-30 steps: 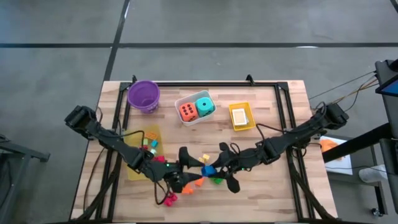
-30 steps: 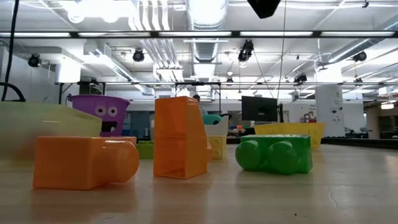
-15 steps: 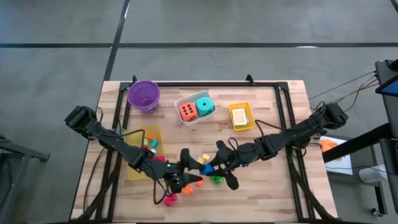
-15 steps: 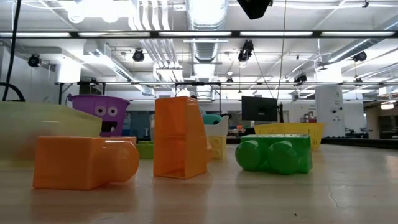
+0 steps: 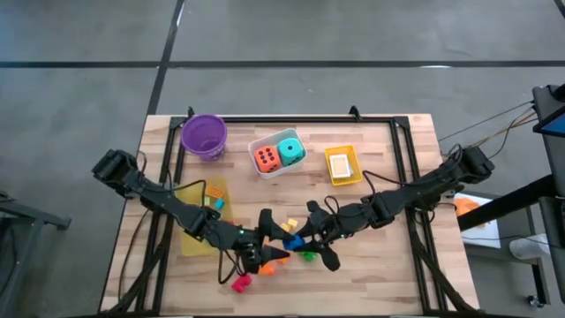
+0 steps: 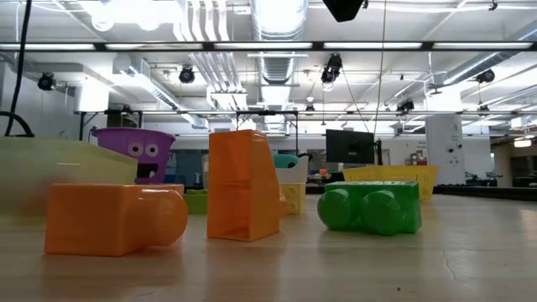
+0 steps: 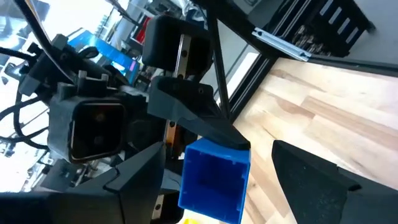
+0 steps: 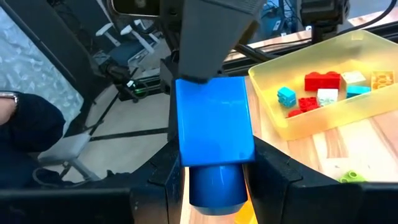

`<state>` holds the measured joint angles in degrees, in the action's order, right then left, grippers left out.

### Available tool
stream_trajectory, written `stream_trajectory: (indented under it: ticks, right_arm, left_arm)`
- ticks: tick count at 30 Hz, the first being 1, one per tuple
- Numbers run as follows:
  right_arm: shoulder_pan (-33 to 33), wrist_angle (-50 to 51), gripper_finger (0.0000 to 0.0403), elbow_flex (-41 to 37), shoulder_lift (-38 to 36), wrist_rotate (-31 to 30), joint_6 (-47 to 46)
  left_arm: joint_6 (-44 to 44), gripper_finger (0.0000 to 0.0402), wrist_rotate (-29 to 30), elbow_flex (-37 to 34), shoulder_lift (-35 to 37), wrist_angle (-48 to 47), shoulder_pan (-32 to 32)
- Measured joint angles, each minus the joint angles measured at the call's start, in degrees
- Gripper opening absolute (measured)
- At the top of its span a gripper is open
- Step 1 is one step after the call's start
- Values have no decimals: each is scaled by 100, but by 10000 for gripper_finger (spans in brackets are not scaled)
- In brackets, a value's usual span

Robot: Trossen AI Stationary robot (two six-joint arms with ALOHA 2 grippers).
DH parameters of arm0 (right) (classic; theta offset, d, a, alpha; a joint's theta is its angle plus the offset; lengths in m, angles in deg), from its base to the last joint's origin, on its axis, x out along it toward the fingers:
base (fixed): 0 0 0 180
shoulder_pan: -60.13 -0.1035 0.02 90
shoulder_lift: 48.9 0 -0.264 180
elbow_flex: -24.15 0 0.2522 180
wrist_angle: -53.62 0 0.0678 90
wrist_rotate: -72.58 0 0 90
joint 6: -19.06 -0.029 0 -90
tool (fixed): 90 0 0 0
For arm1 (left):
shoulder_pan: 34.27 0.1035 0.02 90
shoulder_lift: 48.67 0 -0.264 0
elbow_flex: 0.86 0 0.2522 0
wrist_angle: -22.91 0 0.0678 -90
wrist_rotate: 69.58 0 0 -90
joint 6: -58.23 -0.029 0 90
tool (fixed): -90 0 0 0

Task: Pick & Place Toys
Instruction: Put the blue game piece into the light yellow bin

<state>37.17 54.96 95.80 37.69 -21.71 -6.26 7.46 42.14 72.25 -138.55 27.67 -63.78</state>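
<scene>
Holding a blue block [image 8: 214,149] between its two dark fingers, the right gripper [image 5: 291,238] sits high over the middle of the table, toward 6 o'clock. Its jaws are closed partway, squeezing the block's flat sides. The left gripper [image 5: 265,231] is right next to it, toward 9 o'clock from the block, with its jaws spread wide and the block between them but not gripped. In the left wrist view the blue block hangs between that gripper's two open fingers, so this looks like a hand-over.

The block looks like hard, smooth plastic. It should be light and stiff, and it will not squash. It may be a bit slippery, so the best place to hold it is on two flat sides facing each other, not on the round knob at its end.

A yellow tray [image 8: 323,99] with more small blocks sits toward 9 o'clock on the table. An orange block [image 6: 113,220], a tall orange block [image 6: 243,186] and a green block [image 6: 369,208] lie loose near 6 o'clock. The two foam dice [image 5: 278,155] rest in a white tray toward 12 o'clock.
</scene>
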Motion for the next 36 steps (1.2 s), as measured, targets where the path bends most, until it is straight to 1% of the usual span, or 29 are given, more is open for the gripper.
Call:
stream_trajectory:
  ticks: [5,8,10,13,19,22,25,30,32,34,36]
  right_arm:
    - [0,2,124,-2,0,2,0]
    - [4,2,124,-2,0,2,-7]
    - [4,2,124,-2,0,2,-12]
    - [4,4,124,-2,0,2,-17]
    - [0,25,124,-4,0,13,-42]
    - [0,37,124,-4,2,59,-87]
    - [0,45,124,-7,2,65,-105]
    - [4,68,124,-15,7,49,-83]
    - [7,71,124,-15,14,89,-80]
    - [6,73,124,-17,15,94,-70]
    - [4,72,124,-17,15,94,-70]
  left_arm:
    - [205,296,-107,0,-2,5,118]
    - [281,294,-380,0,-2,4,156]
    - [323,286,-434,0,-2,6,154]
    - [434,256,-462,0,-2,-46,159]
    - [433,169,-433,0,-1,-70,185]
    - [484,140,-451,0,-2,-82,210]
    - [591,132,-463,1,0,-157,228]
    - [584,142,-437,13,7,-376,237]
    - [587,129,-441,17,11,-451,237]
    - [608,106,-441,17,11,-476,237]
    - [608,101,-441,17,11,-476,235]
